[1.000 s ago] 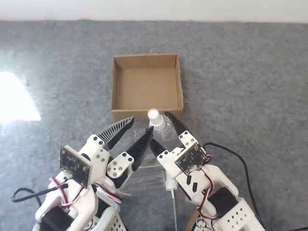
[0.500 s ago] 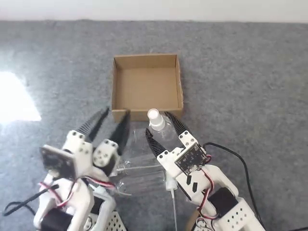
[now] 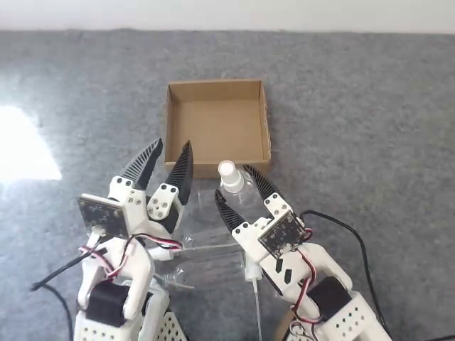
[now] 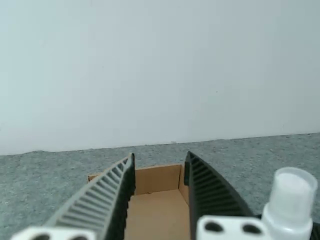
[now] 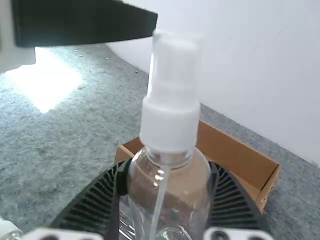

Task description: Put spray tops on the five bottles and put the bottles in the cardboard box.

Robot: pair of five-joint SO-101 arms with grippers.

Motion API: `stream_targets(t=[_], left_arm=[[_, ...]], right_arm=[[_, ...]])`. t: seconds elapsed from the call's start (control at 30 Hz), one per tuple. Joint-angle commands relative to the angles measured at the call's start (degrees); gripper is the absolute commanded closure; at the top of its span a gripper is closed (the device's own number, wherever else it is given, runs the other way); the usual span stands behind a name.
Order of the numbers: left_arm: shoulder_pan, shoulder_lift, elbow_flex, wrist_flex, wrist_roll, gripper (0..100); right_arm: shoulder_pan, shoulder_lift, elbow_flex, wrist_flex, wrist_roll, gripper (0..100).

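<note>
Left end effector point(image 3: 173, 143) now nearer box point(image 3: 265, 121), released; right end effector point(image 3: 231, 182) clenched on clear white-topped bottle point(image 5: 168, 150).

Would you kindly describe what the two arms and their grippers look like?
Both arms are white plastic shells. The left gripper and right gripper each have black, tapered fingers with ribbed faces. A dark square circuit board sits on each wrist. Thin red, black and white wires loop along the joints, and a black cable trails from the right arm.

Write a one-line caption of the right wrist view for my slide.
Right gripper shut on a clear plastic bottle with a white spray top, brown cardboard box behind it.
</note>
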Motion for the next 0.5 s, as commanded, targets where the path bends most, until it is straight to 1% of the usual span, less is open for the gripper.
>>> stream_targets(t=[0.0,0.2,0.37,0.47], left_arm=[[0.1,-0.6,-0.2,-1.7,1.1,85],[5.8,-0.5,1.7,-1.7,1.0,85],[7.7,-0.4,2.6,-1.5,1.0,85],[9.7,-0.4,2.4,0.2,0.9,85]], right_arm=[[-0.5,-2.0,-0.4,0.0,-0.4,88.8],[-0.5,-2.0,-0.4,0.0,-0.4,88.8],[-0.5,-2.0,-0.4,0.0,-0.4,88.8],[-0.5,-2.0,-0.4,0.0,-0.4,88.8]])
